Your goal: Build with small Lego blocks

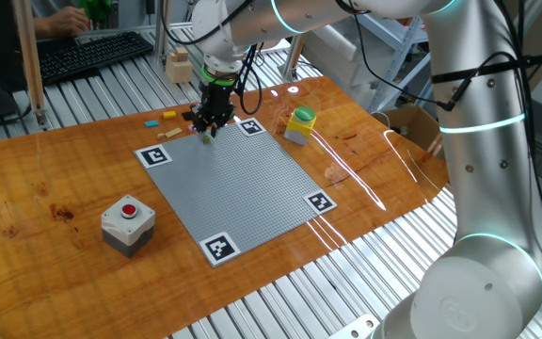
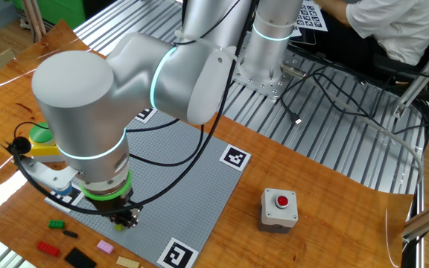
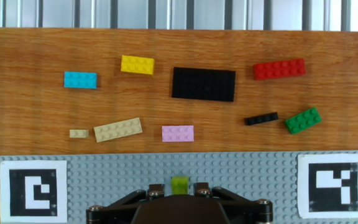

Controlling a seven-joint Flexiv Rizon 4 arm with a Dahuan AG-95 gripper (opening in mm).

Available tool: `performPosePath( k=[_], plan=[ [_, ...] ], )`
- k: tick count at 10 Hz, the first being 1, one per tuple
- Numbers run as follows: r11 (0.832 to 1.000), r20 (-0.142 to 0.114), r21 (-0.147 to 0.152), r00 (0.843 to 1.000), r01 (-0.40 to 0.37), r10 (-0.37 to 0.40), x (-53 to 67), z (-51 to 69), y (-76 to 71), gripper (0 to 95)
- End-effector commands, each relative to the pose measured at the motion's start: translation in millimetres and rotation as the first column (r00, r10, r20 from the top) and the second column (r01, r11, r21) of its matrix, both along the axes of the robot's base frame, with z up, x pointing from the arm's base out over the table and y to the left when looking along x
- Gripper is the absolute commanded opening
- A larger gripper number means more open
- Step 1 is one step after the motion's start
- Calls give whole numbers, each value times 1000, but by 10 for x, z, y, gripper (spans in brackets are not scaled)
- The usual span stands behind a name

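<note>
A: Where the hand view looks down its own fingers, what sits nearest?

B: The gripper [image 3: 180, 190], pointing straight down, its two pads either side of a small yellow-green brick [image 3: 180, 183] that rests on the grey studded plate [image 3: 241, 180]. The pads sit just beside the brick; whether they pinch it I cannot tell.

A: Any writing?

B: None readable. Only black-and-white square markers [image 3: 32, 191] at the plate's corners.

A: And further out?

B: On the glossy wooden table [image 3: 30, 106], at about twelve o'clock from the gripper, a flat pink brick [image 3: 178, 133]. At eleven, a long tan brick [image 3: 117, 129] with a tiny tan one [image 3: 78, 133] beside it. At one, a thin black strip [image 3: 261, 118] and a green brick [image 3: 302, 120]. Beyond those, a wide black plate [image 3: 203, 84], a yellow brick [image 3: 137, 65], a blue brick [image 3: 80, 79] and a red brick [image 3: 279, 69], all studded and lying apart.
</note>
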State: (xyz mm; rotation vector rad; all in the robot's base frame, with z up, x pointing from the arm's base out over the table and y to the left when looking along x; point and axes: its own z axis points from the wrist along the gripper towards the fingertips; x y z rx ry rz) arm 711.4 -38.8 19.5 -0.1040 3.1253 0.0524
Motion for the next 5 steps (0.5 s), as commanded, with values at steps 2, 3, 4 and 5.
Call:
performPosePath(
  k=[2, 3, 4, 5],
  plan=[
    [1000, 4, 0, 1000, -1, 1, -9, 24, 5, 0],
    [1000, 6, 0, 1000, -1, 1, -8, 23, 6, 0],
    [1000, 7, 0, 1000, -1, 1, -8, 22, 6, 0],
    [1000, 9, 1, 1000, -1, 1, -8, 21, 7, 0]
  ],
)
